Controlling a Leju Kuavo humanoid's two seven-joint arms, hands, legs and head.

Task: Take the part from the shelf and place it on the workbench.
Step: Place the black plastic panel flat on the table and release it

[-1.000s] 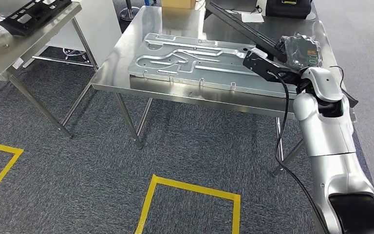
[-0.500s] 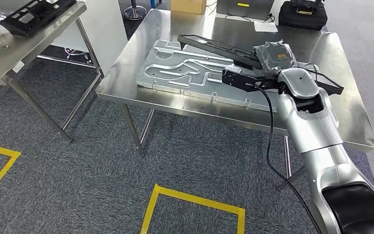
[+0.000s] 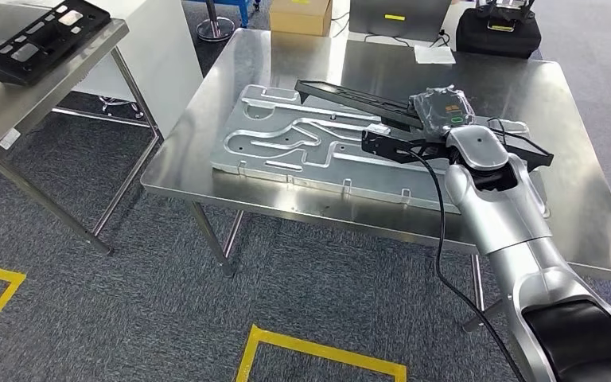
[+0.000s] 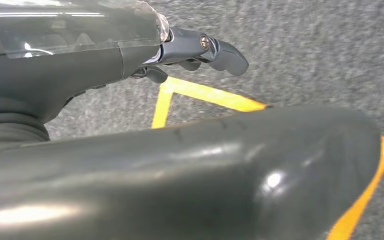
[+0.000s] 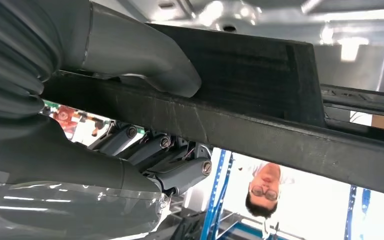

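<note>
While the thumb (image 5: 145, 65) and the darker fingers (image 5: 175, 165) are clamped on opposite faces of the black part (image 3: 366, 99), the right hand (image 3: 443, 109) is held above the workbench (image 3: 231, 72). The carry is judged done; lowering and release are left. The part is seen as 1 long, flat, open-framed moulding, tilted over the grey plate (image 3: 302, 135). The left hand (image 4: 200, 50) is curled on nothing.

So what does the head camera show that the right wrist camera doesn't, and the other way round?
Head view alone: the whole steel workbench, the shaped metal plate lying on it, the carpet with yellow floor tape, and a second table at the left. Right wrist view alone: the thumb pressed on the part, the fingers curled on its other side, and a person behind. Shared: the right hand holding the long black part.
</note>
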